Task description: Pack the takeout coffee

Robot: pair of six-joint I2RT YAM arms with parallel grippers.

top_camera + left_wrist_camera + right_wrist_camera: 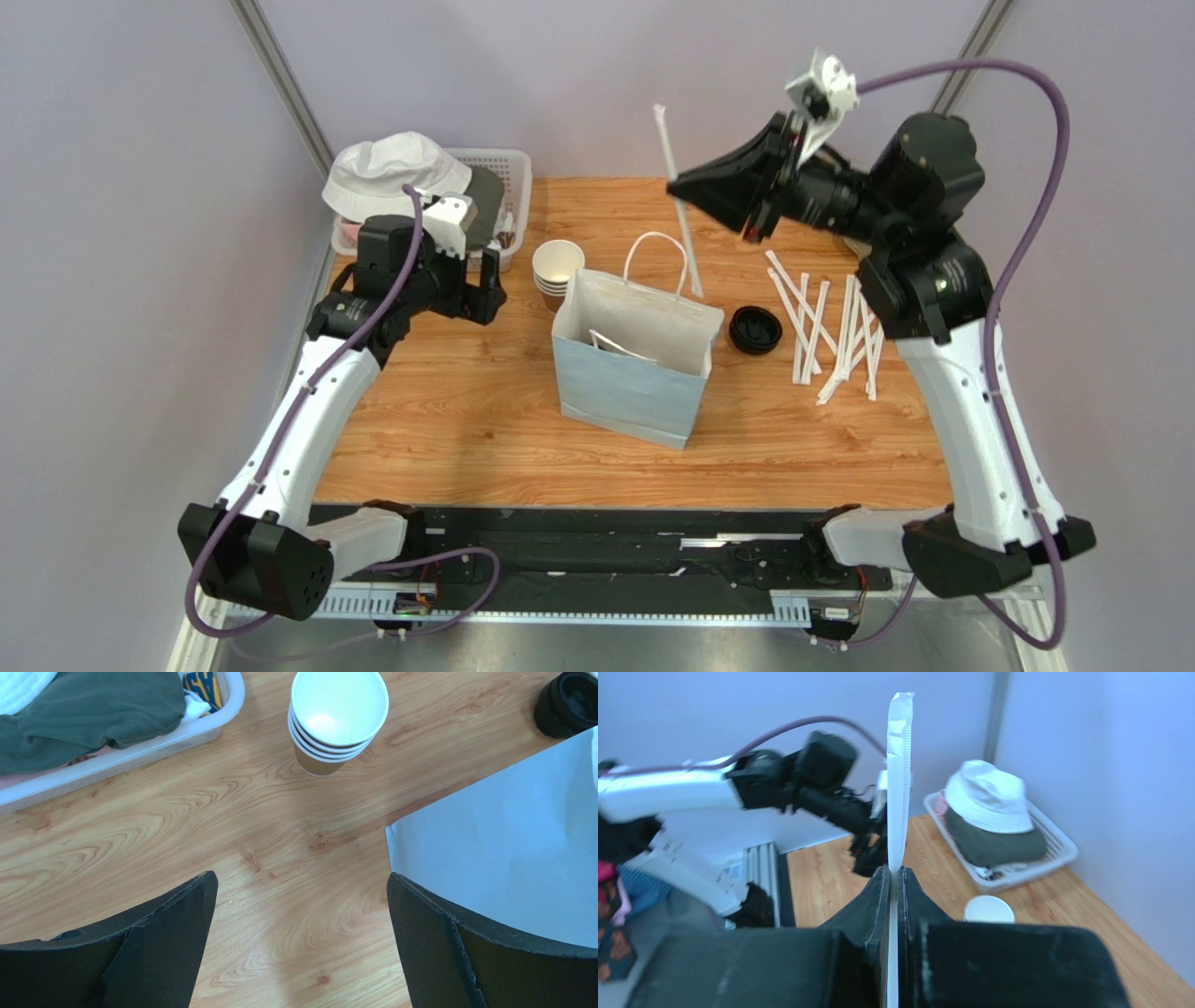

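With the right gripper (894, 878) pressed together on a wrapped straw (899, 777) above the far edge of the worktop (477, 420), bring the straw over the mouth of the paper bag (624, 385) at mid-worktop, clear of the handle (659, 241), and release only once its lower end is inside. The left gripper (300, 882) hangs spread wide and empty above the worktop to the left of the bag, available to steady it. The takeout coffee cannot be made out: it may sit inside the bag, and the black lid (755, 331) by the bag's right side shows no cup.
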